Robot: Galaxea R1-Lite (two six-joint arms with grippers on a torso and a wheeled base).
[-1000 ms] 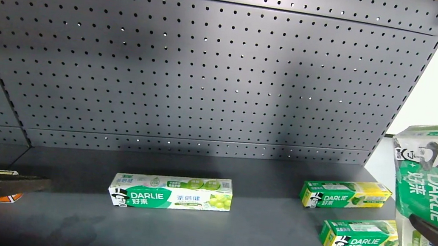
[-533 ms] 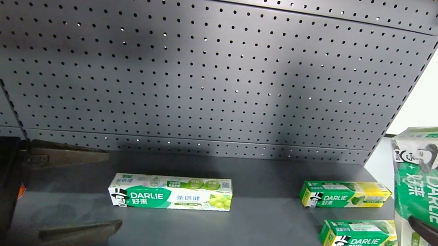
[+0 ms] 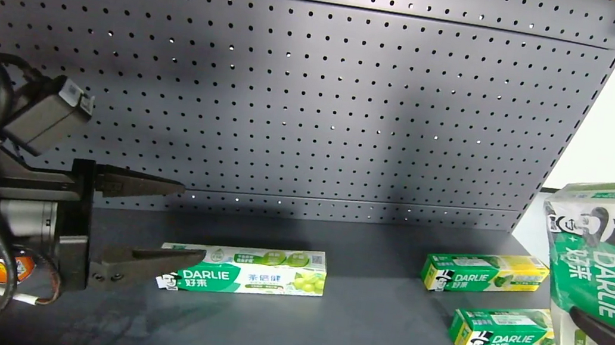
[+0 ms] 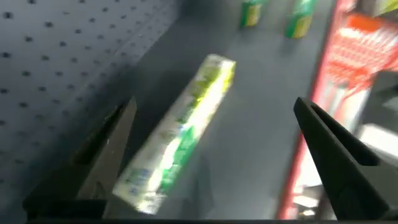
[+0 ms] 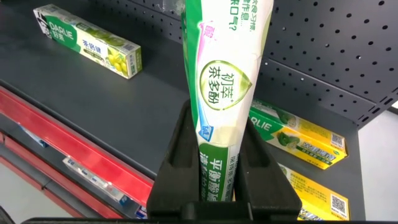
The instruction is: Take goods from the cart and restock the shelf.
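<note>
Advancing along the shelf (image 3: 357, 336), the left hand (image 3: 195, 220) now straddles the long toothpaste box (image 3: 257, 271), released wide. Right hand (image 5: 217, 155) is clenched on an upright toothpaste pack (image 3: 601, 268) off the shelf's right end, not yet shelved; a rear box (image 3: 483, 273) and a front box (image 3: 505, 331) already lie stocked.

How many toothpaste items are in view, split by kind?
White-and-green box lying on the shelf: 1
Green-and-yellow boxes lying on the shelf: 2
Toothpaste pack held in the right gripper: 1
Total: 4
</note>
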